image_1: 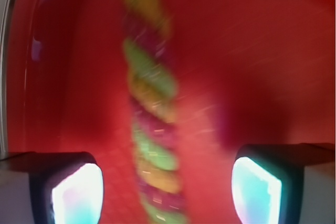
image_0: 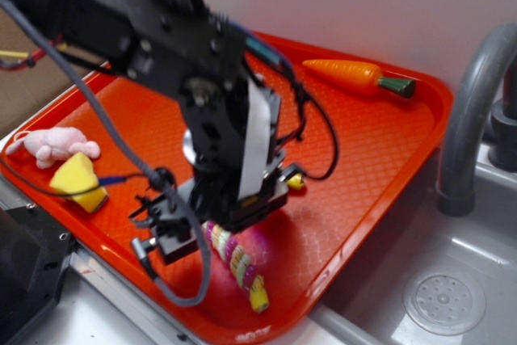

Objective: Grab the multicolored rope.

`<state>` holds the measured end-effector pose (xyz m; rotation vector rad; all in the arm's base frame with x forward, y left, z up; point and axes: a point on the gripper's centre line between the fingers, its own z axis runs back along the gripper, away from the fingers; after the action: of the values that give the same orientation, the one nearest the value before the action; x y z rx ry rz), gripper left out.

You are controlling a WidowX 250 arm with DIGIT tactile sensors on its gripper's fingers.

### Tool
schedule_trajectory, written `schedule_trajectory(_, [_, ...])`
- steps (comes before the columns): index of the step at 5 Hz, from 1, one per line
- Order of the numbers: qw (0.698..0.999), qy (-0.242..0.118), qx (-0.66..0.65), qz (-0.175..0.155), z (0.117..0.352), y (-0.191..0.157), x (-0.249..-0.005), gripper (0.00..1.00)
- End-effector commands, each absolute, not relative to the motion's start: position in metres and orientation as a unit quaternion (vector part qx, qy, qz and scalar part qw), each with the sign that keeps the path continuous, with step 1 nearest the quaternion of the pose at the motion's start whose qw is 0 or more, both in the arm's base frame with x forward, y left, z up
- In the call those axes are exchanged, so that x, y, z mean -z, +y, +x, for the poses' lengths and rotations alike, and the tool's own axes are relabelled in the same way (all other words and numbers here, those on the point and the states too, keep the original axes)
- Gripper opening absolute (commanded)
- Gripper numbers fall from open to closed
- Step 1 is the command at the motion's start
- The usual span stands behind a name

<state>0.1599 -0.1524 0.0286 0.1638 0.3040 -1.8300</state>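
The multicolored rope (image_0: 236,262), twisted in yellow, green and pink, lies on the red tray (image_0: 363,167) near its front edge. Part of it is hidden under my black gripper (image_0: 230,228), which hangs directly over it. In the blurred wrist view the rope (image_1: 152,129) runs lengthwise up the middle, between my two fingers (image_1: 79,192), which stand wide apart on either side without touching it. My gripper (image_1: 168,195) is open.
An orange carrot (image_0: 355,76) lies at the tray's back right. A pink soft toy (image_0: 52,145) and a yellow wedge (image_0: 78,181) sit at the tray's left. A grey sink (image_0: 436,280) with a faucet (image_0: 472,111) is to the right.
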Motion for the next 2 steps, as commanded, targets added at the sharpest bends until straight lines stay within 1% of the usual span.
schedule_trajectory(1, [0.611, 0.149, 0.774, 0.065, 0.14, -0.14, -0.008, 1.0])
schedule_trajectory(2, [0.608, 0.145, 0.779, 0.054, 0.143, -0.136, 0.003, 0.0])
